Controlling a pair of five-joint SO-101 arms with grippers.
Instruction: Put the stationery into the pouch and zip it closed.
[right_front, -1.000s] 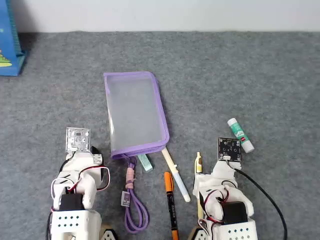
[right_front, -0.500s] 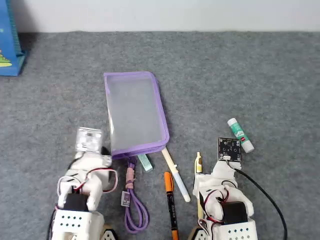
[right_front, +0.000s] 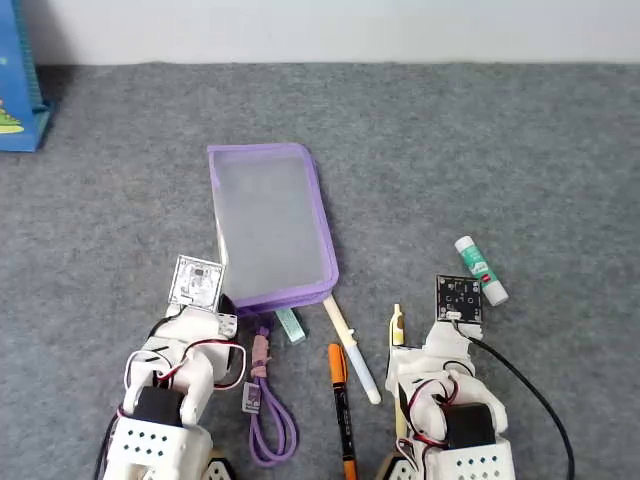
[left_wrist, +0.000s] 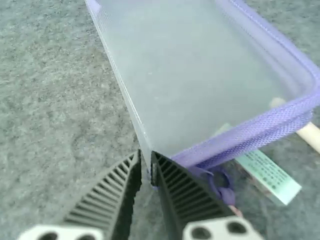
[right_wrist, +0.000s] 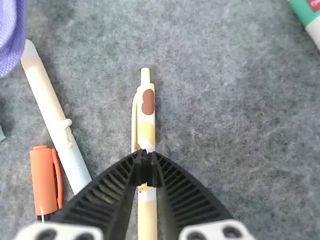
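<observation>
The clear pouch (right_front: 268, 222) with purple zip edging lies flat at the table's middle, its purple strap (right_front: 266, 405) trailing toward me. My left arm (right_front: 178, 352) stands at the pouch's near left corner. In the left wrist view my left gripper (left_wrist: 145, 159) is shut, its tips right at that corner of the pouch (left_wrist: 200, 75). A green-labelled eraser (left_wrist: 267, 175) lies by the near edge. My right gripper (right_wrist: 145, 156) is shut just above a yellow pen (right_wrist: 143, 112). Beside it lie a white and blue pen (right_wrist: 50, 115) and an orange pen (right_wrist: 45, 180).
A glue stick (right_front: 480, 269) lies right of the right arm's (right_front: 452, 400) wrist. A blue box (right_front: 18, 85) stands at the far left edge. The grey carpet behind and to the right of the pouch is open.
My left arm has swung to the right, from left of the pouch up to its near left corner. The right arm and the stationery have not moved.
</observation>
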